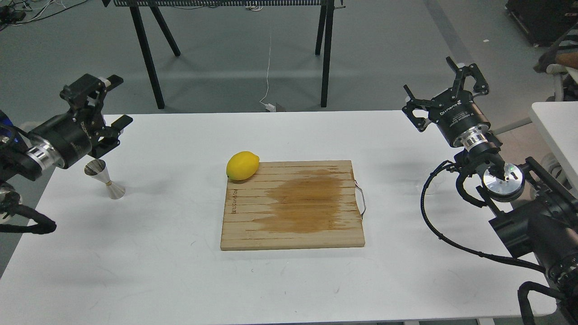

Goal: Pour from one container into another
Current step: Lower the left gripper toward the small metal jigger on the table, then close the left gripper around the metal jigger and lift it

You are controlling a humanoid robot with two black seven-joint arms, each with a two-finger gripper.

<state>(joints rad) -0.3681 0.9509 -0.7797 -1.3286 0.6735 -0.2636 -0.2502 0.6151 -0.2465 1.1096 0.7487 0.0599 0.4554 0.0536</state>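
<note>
Steel jigger (104,179) upright on the white bench (180,271) at far left, just below the left end effector (116,101), fingers spread, empty. Right end effector (445,83) likewise spread and empty, raised at far right. Lemon (243,165) on cutting board (292,205) corner, mid-bench.

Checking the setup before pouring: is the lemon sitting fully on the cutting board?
No. The lemon overhangs the far-left corner of the cutting board, partly over the white table.
</note>
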